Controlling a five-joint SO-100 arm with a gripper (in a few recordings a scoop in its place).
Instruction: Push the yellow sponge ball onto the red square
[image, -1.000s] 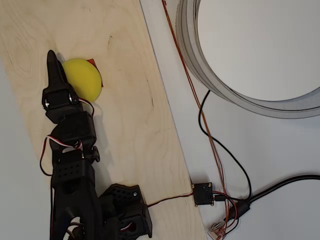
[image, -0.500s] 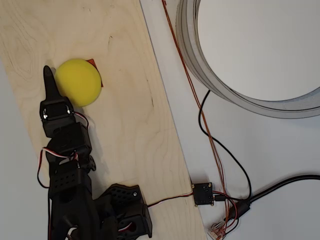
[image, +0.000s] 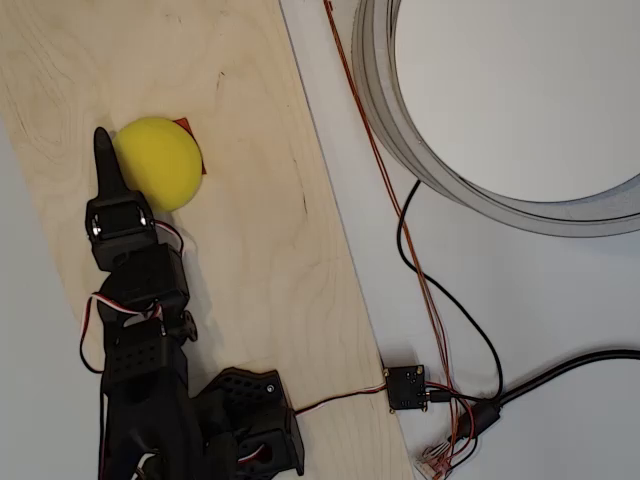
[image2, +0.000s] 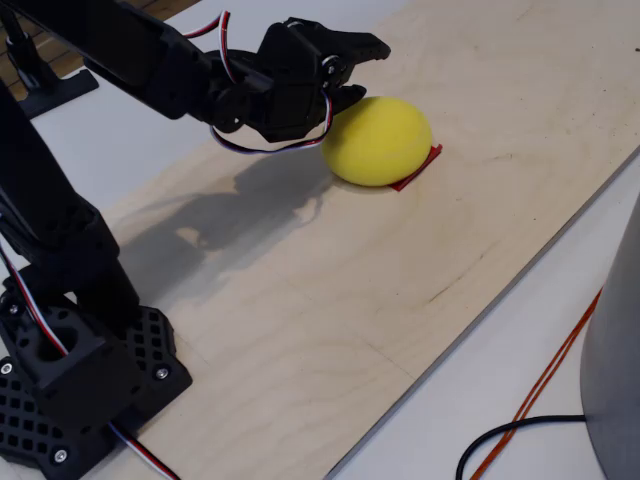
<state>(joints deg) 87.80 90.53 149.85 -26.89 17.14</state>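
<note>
Contents of the pale birch plywood board (image: 250, 250), taken left to right in the overhead view. Item one: my black two-finger gripper (image: 103, 150), which reads as a single dark point from above; in the fixed view my gripper (image2: 352, 72) shows its fingers with a small gap at the tips, so I call it part open, about halfway, holding nothing. It sits just beside the left edge of item two, touching or nearly so; I cannot tell which. Item two: the matte yellow round foam ball (image: 158, 163), resting on the board and covering most of item three. Item three: the small flat orange-red square patch (image: 184, 125), with one corner and an edge peeking out at the ball's right side; in the fixed view a red strip (image2: 418, 168) shows beneath the ball. Further right, off the board: thin red and black cables (image: 420, 270) and a large grey ring (image: 400, 120). Risk, as I judge it: the ball looks essentially placed, so any further nudge from my fingertip, or a catch while I withdraw, could roll the light foam off the patch.
</note>
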